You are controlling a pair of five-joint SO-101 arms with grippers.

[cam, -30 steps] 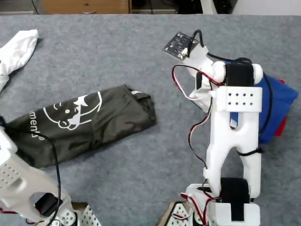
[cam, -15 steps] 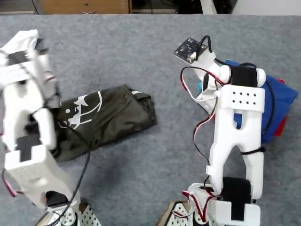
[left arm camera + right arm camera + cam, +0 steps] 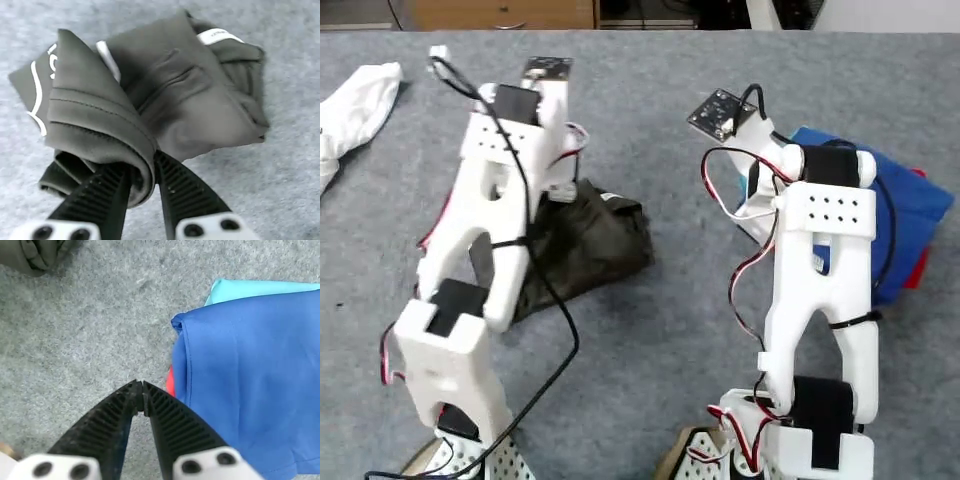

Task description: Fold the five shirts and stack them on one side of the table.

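So the left pincer (image 3: 142,185) just swung in from the near-left corner, now pinching an end of the dark shirt (image 3: 190,105) and doubling it over mid-worktop, so that fold's underway; right pincer (image 3: 140,395) sits pressed together by the blue shirt (image 3: 240,380), right edge.

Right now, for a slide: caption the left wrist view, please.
Left gripper pinches a fold of the dark shirt on the grey table.

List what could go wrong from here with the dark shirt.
The left pincer grips only a bunched fold of the dark shirt; it may slip out, or drag the whole bundle and undo the folds. The right pincer, shut beside the blue shirt, could nudge it out of place if it swings.
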